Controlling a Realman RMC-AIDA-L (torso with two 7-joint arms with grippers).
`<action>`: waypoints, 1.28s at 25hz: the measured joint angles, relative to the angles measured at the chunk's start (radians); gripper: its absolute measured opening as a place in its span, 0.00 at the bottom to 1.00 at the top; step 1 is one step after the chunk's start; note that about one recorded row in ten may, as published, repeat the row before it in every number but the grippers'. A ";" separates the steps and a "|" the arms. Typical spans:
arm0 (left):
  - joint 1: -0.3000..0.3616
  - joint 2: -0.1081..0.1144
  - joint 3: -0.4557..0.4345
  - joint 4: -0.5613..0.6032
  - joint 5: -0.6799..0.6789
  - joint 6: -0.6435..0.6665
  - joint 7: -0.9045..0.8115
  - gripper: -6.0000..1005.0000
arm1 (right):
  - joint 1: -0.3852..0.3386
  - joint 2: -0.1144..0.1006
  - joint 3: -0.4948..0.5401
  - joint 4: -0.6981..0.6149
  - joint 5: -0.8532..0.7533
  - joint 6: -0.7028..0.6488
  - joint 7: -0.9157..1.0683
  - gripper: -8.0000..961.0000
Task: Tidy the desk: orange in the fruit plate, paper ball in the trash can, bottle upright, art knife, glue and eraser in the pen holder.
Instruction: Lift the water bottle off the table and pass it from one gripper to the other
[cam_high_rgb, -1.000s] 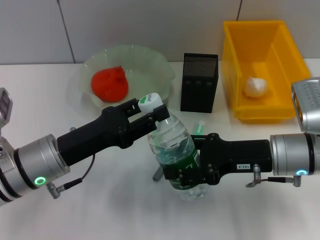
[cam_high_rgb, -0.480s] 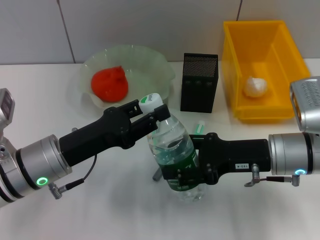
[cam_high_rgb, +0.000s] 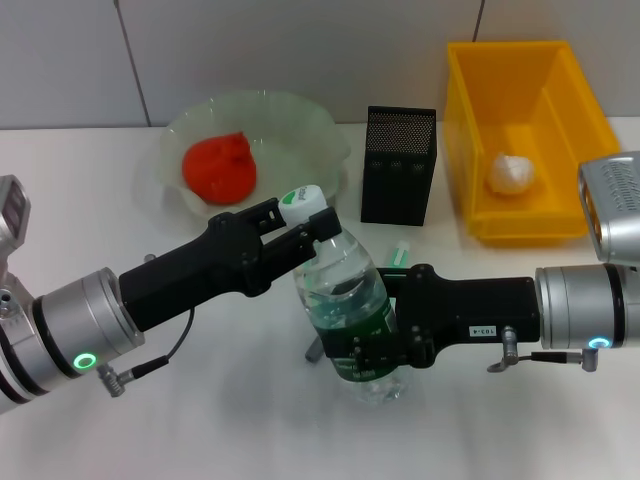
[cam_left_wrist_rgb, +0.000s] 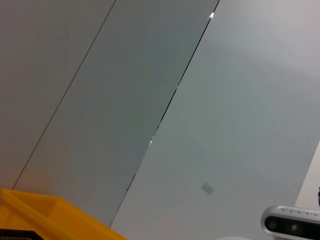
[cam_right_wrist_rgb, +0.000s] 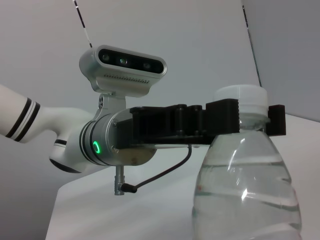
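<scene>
I have the water bottle (cam_high_rgb: 345, 300) tilted above the middle of the surface (cam_high_rgb: 200, 420), in front of the mesh pen holder (cam_high_rgb: 398, 165). My left end effector (cam_high_rgb: 305, 228) is closed on the neck just under the white cap (cam_high_rgb: 300, 204), and my right end effector (cam_high_rgb: 365, 355) is clamped around the lower body at the green label.

I judge the bottle fairly heavy, since water shows well up its body in the right wrist view, and the thin ribbed plastic will give under pressure and could slip. The neck is the stiffest place to hold; the body grip should stay gentle.

Its base shows below my right end effector, and it does not sit flat on the surface. A small green-and-white item (cam_high_rgb: 399, 256) is partly hidden behind the bottle, and I can't identify it. The left wrist view shows mostly wall, with a corner of the yellow bin (cam_left_wrist_rgb: 45, 215), a bit of the mesh pen holder and my right arm's camera.
</scene>
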 joint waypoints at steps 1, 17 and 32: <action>0.000 0.000 -0.001 0.000 0.000 0.000 -0.001 0.45 | 0.000 0.000 0.001 0.000 0.000 0.000 0.000 0.80; 0.001 0.002 -0.003 0.000 0.000 -0.001 -0.012 0.45 | 0.003 0.000 0.000 -0.009 0.001 0.010 0.000 0.82; -0.003 0.003 -0.006 0.001 -0.001 -0.001 -0.014 0.45 | 0.006 -0.003 -0.041 -0.072 -0.008 0.014 0.026 0.82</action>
